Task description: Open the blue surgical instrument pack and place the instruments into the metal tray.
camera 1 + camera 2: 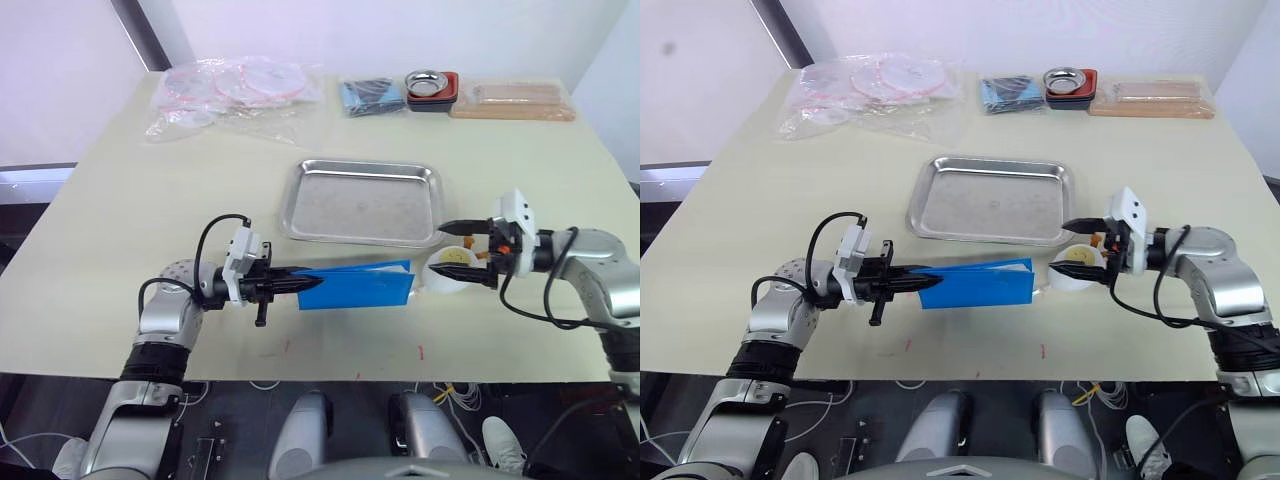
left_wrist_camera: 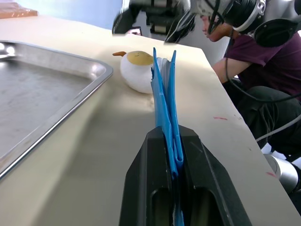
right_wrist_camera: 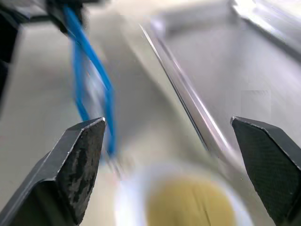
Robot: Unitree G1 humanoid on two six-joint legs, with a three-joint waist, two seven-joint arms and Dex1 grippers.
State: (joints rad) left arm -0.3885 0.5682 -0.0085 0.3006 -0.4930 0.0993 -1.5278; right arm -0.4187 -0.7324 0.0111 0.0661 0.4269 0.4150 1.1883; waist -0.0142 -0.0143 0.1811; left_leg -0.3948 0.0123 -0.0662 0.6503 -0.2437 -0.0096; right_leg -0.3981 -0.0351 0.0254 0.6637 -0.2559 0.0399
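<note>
The blue surgical instrument pack (image 1: pixel 358 285) stands on edge on the table just in front of the metal tray (image 1: pixel 362 202). My left gripper (image 1: pixel 298 285) is shut on the pack's left end; in the left wrist view its fingers (image 2: pixel 146 174) clamp the blue layers (image 2: pixel 164 94). My right gripper (image 1: pixel 440 246) is open at the pack's right end, its fingers spread above and below a small white round object (image 1: pixel 452 268) and touching nothing. The right wrist view shows the wide gap, the pack (image 3: pixel 89 61) and the tray rim (image 3: pixel 188 113). The instruments are hidden.
Along the table's far edge lie clear plastic bags (image 1: pixel 235 90), a darker blue bundle (image 1: pixel 372 95), a small steel bowl on a red-black base (image 1: pixel 432 88) and a tan flat pack (image 1: pixel 512 100). A seated person (image 2: pixel 263 47) is beyond the table's near edge, toward the right.
</note>
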